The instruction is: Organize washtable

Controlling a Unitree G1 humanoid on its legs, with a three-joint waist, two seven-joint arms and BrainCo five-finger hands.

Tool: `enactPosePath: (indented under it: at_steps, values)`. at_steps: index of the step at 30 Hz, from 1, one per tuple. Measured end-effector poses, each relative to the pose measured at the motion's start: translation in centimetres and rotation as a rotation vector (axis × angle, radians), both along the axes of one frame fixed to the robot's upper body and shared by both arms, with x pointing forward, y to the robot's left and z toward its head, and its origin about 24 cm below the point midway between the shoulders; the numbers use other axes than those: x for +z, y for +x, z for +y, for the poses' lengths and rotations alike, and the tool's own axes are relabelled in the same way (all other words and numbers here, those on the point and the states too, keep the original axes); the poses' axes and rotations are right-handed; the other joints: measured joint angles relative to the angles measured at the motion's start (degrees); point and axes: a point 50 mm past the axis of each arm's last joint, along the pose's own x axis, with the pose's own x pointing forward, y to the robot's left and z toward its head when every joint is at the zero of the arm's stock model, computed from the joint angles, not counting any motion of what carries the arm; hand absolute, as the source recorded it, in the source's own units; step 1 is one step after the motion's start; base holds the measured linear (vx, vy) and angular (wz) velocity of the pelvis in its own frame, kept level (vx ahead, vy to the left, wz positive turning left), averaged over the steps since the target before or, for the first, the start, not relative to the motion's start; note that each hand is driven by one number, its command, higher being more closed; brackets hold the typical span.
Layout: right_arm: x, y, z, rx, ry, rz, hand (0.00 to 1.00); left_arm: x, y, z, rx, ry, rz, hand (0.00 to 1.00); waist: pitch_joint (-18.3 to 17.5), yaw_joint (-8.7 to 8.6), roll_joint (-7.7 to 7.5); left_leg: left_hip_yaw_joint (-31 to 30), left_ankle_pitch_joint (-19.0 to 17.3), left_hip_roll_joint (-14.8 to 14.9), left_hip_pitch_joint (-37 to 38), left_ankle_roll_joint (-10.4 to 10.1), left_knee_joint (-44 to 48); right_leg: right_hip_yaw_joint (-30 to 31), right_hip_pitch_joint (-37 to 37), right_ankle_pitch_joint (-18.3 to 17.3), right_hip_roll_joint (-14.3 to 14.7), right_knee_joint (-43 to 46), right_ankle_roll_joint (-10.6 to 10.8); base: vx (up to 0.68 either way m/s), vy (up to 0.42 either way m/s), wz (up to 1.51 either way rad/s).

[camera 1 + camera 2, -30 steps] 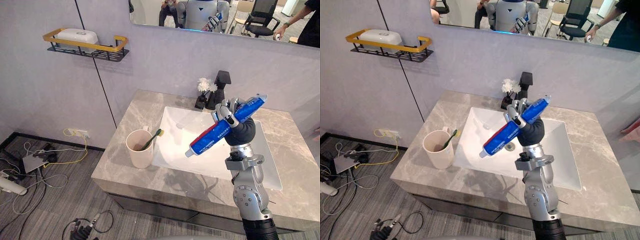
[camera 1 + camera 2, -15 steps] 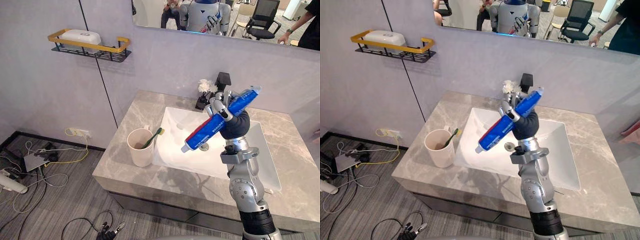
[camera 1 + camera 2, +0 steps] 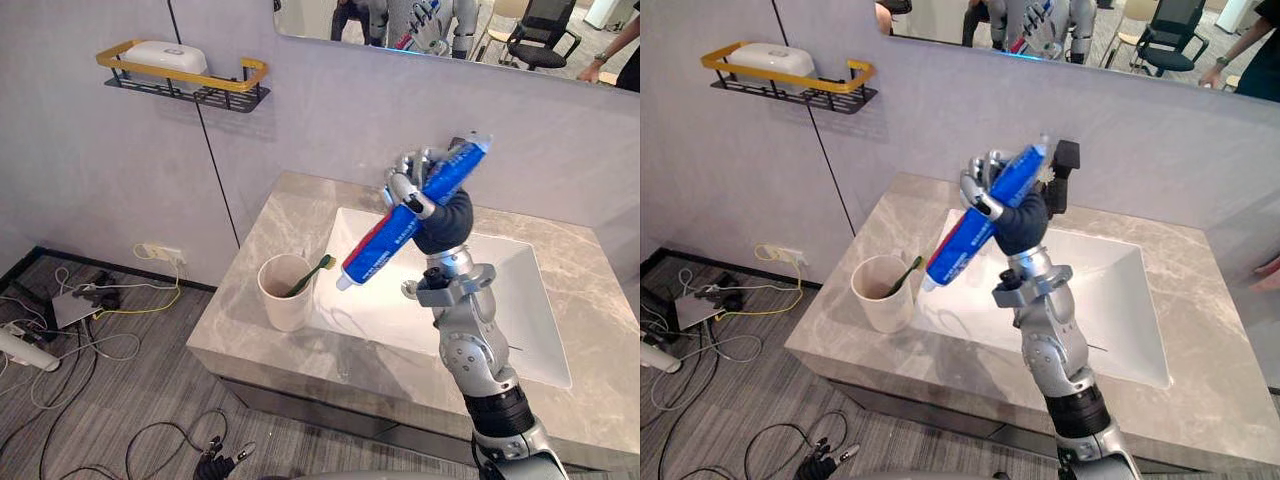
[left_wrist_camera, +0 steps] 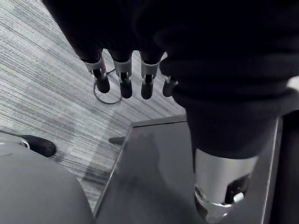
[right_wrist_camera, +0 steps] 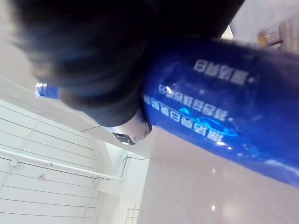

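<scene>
My right hand (image 3: pixel 443 216) is raised above the white sink (image 3: pixel 500 330), shut on a blue and red toothpaste tube (image 3: pixel 408 217). The tube slants, its white cap end pointing down and left toward a beige cup (image 3: pixel 283 294). The cup stands on the grey marble counter (image 3: pixel 240 325) left of the sink and holds a green toothbrush (image 3: pixel 308 275). The cap hangs just right of the cup's rim and above it. The right wrist view has the blue tube (image 5: pixel 210 116) close up against the hand. My left hand (image 4: pixel 122 79) hangs open over the striped floor.
A black faucet (image 3: pixel 1067 160) stands behind the sink at the wall. A black and gold wire shelf (image 3: pixel 190 85) on the wall carries a white soap box (image 3: pixel 165 57). A mirror (image 3: pixel 560 40) runs above the counter. Cables lie on the floor at the left.
My right hand has carried the tube left and a little higher, from over the middle of the sink toward the cup. The camera has shifted too.
</scene>
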Motion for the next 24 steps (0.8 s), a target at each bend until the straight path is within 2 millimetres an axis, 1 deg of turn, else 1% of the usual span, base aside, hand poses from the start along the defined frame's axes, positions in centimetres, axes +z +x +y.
enactPosePath:
  at_steps: [3,4,8,11,15,18,21,24]
  values:
    - [0.3,0.3,1.3,0.025,-0.043,-0.013,1.0,-0.1,-0.3,0.1,-0.008,0.006,0.015,0.0,0.13,0.09,-0.11,-0.16,0.0,0.0,0.03,0.0,-0.01,0.0,0.14,-0.02,-0.02,0.0,0.02,-0.03,-0.013,0.04]
    - [0.5,0.5,2.0,0.044,-0.065,-0.022,1.0,-0.2,-0.4,0.2,-0.027,0.014,0.028,0.0,0.19,0.11,-0.14,-0.19,0.0,0.0,0.01,0.0,0.0,0.01,0.15,-0.04,-0.02,0.0,0.03,0.0,0.0,0.0]
    - [1.3,0.6,3.5,0.055,-0.123,-0.065,1.0,-0.3,-0.7,0.3,-0.081,0.027,0.056,0.0,0.64,0.24,-0.46,-0.41,-0.01,0.01,-0.12,-0.01,-0.01,0.0,0.16,-0.38,-0.02,0.01,0.01,-0.02,-0.013,0.03]
    - [2.0,1.0,4.2,0.05,-0.166,-0.094,1.0,-0.3,-0.8,0.4,-0.088,0.029,0.061,0.0,1.24,0.31,-0.59,-0.61,0.0,0.01,-0.32,-0.01,0.03,-0.1,0.11,-0.4,-0.01,0.01,0.02,-0.03,-0.017,0.04]
    - [2.1,1.4,4.8,0.037,-0.212,-0.102,1.0,-0.3,-0.6,0.3,-0.122,0.032,0.067,0.0,1.27,0.38,-0.62,-1.3,0.0,0.0,-0.71,-0.01,0.04,-0.19,0.07,-0.4,-0.02,0.01,0.02,-0.01,-0.007,0.09]
    - [2.1,1.7,4.9,0.024,-0.253,-0.111,1.0,-0.3,-0.2,0.3,-0.146,0.032,0.066,0.0,1.27,1.55,-0.63,-1.58,-0.01,0.0,-0.81,-0.02,0.06,-0.19,0.08,-0.4,-0.02,0.01,0.02,0.0,-0.004,0.06]
    - [2.5,2.2,5.6,0.02,-0.317,-0.137,1.0,-0.3,-0.1,0.3,-0.16,0.032,0.069,0.0,1.28,1.59,-0.65,-1.79,-0.01,-0.02,-0.95,-0.02,0.12,-0.22,0.08,-0.4,-0.04,0.03,0.02,-0.01,-0.008,0.05]
    - [2.8,2.1,5.8,0.005,-0.347,-0.169,1.0,-0.3,-0.1,0.3,-0.161,0.032,0.069,0.0,1.28,1.66,-0.65,-1.88,-0.01,0.0,-0.94,-0.03,0.19,-0.23,0.13,-0.4,-0.05,0.29,0.02,-0.02,-0.011,0.05]
